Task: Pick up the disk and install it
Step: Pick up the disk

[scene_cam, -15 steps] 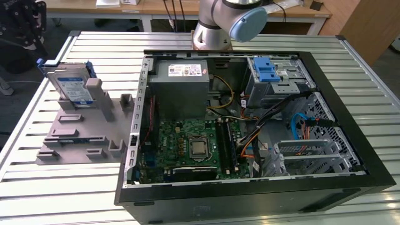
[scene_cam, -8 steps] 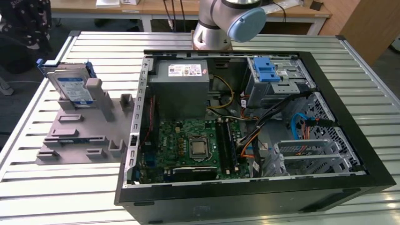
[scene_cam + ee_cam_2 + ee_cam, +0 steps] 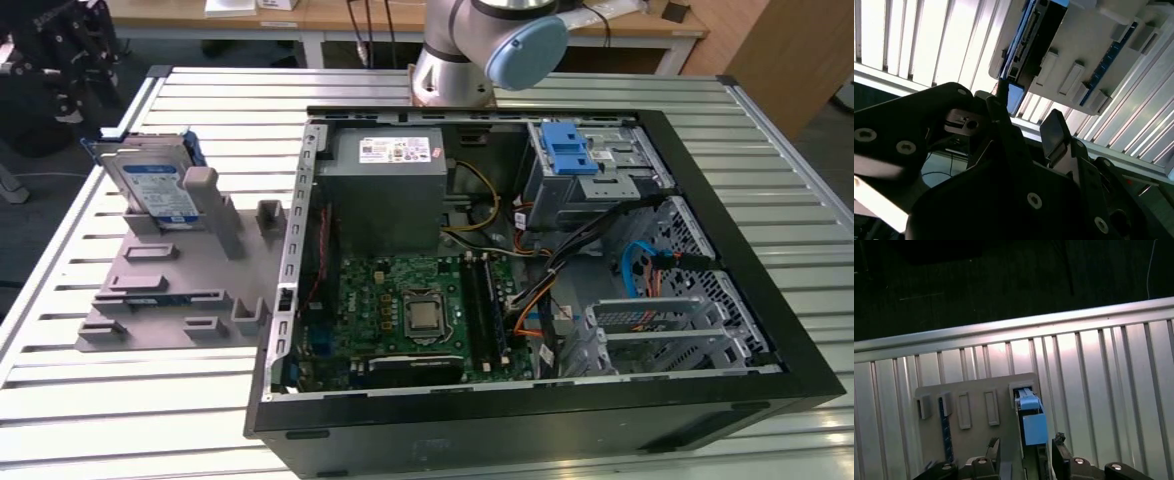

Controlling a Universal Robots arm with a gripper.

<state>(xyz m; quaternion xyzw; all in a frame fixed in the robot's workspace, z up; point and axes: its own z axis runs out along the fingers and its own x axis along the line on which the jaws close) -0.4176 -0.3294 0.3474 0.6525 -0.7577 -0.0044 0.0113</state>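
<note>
The slatted table is occupied by an open computer case housing a power box and circuit board, and by a grey holder in which the disk is stood upright, the gripper being held open and empty nearby.

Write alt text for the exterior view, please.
The disk stands on edge in a grey holder on a slatted metal table, to the exterior view's left of an open computer case. The case lies with its motherboard and grey power supply exposed. The robot arm rises behind it.
</note>
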